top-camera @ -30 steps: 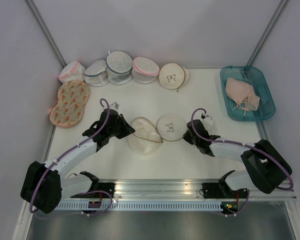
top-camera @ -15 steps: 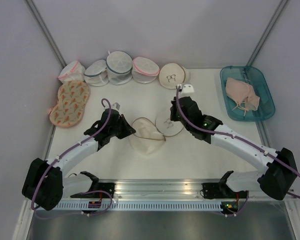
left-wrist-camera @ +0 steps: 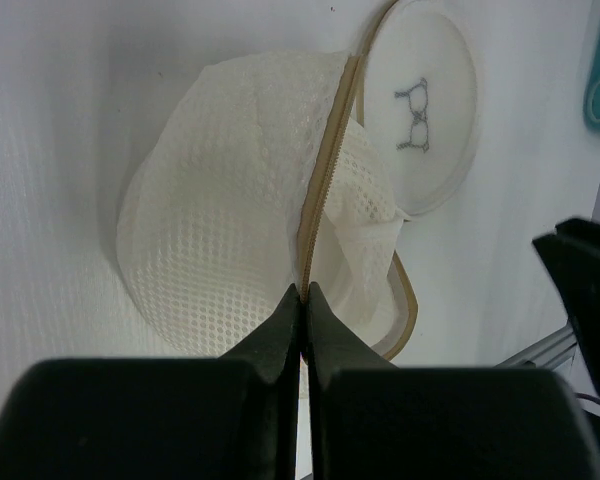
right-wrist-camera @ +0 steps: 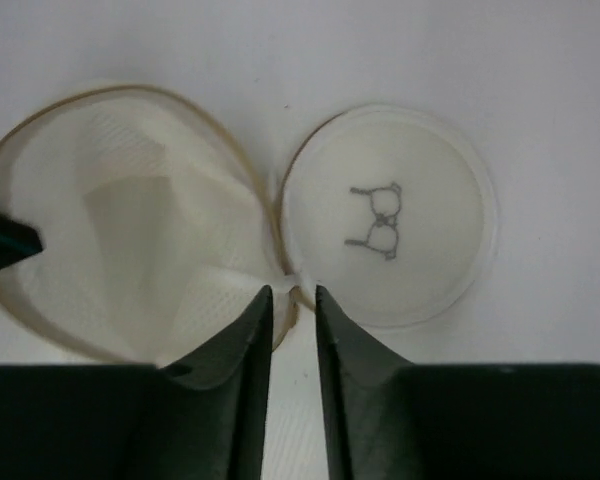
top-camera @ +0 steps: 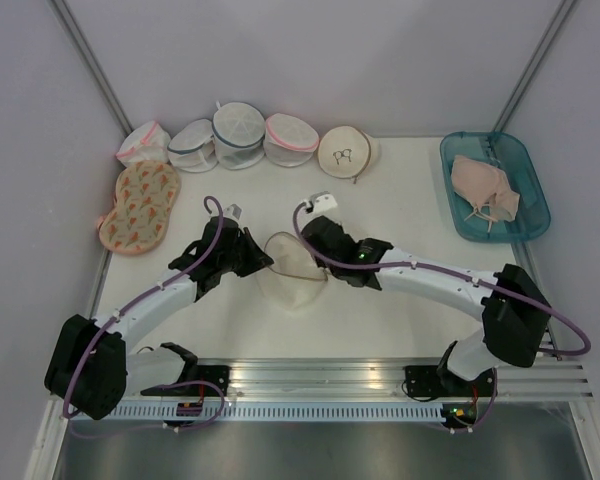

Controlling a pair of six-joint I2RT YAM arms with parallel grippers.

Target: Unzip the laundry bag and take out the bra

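— Swung in over the laundry bag (right-wrist-camera: 380, 160), right gripper (right-wrist-camera: 292, 293) hangs barely parted, empty, astride the hinge (right-wrist-camera: 277, 215) at its tips.
— Left gripper (left-wrist-camera: 302, 292)?
— Clamped on the zip rim (left-wrist-camera: 327, 170). Closing here risks pinching mesh lining (right-wrist-camera: 120, 140) beyond, dragging the bag loose.

Your right gripper (right-wrist-camera: 292, 296) hangs over the laundry bag (right-wrist-camera: 150, 240), which lies open in two rounds on the white table (right-wrist-camera: 550, 60): a tan-rimmed mesh hollow at left, a smooth cream dome bearing the bra outline (right-wrist-camera: 378, 222) at right. The jaws stand slightly apart, over the join between the halves.
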